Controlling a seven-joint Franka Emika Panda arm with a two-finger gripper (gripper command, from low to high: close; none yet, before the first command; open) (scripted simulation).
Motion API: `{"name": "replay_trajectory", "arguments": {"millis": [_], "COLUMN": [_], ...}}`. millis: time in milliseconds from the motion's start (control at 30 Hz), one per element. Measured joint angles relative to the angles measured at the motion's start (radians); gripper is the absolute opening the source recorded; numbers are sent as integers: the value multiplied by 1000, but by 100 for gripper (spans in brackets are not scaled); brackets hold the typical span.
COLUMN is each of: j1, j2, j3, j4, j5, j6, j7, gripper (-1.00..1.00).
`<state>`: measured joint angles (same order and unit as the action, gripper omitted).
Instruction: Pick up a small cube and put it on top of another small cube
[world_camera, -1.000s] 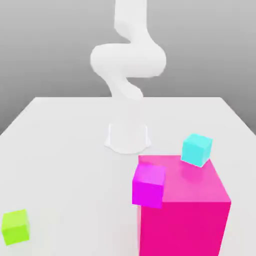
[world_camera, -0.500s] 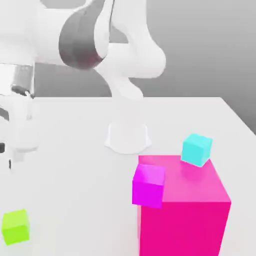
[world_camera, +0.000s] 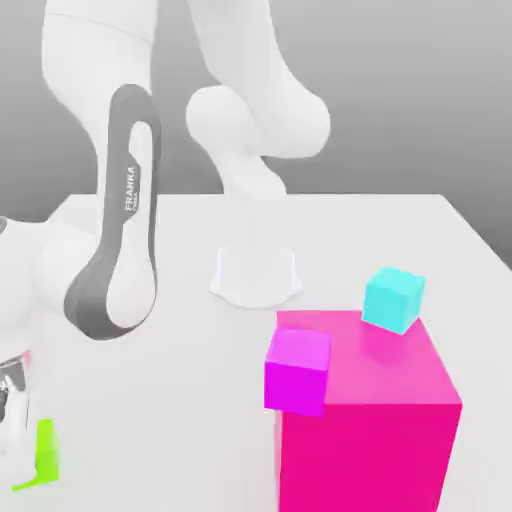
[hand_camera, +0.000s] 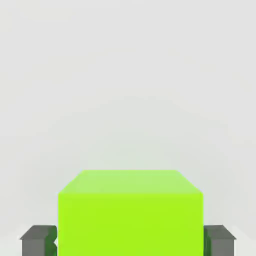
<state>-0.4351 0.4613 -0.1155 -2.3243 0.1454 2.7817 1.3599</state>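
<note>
A white robot arm reaches down to the near left corner of a white table (world_camera: 420, 215) in the exterior view. Its gripper (hand_camera: 130, 240) straddles the green cube (hand_camera: 131, 217), one dark fingertip (hand_camera: 39, 239) beside each side, the claw still open around the cube. The cube looks to be resting on the table, not yet lifted. At the near right, well apart, a cyan cube (world_camera: 394, 298) sits on a big pink block (world_camera: 372, 420), a magenta cube (world_camera: 298, 371) at its corner. Grasping, lifting, carrying and stacking remain.
</note>
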Motion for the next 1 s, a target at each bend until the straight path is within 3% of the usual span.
{"name": "replay_trajectory", "arguments": {"millis": [100, 233, 467, 733, 867, 900, 1000], "j1": [-3, 15, 138, 388, 399, 400, 400], "j2": [9, -110, -313, -531, -507, -499, -499], "j3": [3, -23, 94, 218, 223, 223, 223], "j4": [2, -23, 66, 196, 131, 118, 118], "j5": [2, -35, -122, -127, -132, -133, -133], "j6": [7, -88, -374, -722, -634, -612, -612], "j7": [-1, 27, -117, -389, -419, -419, -419], "gripper": [-100, -100, -100, -100, -100, 100, 100]}}
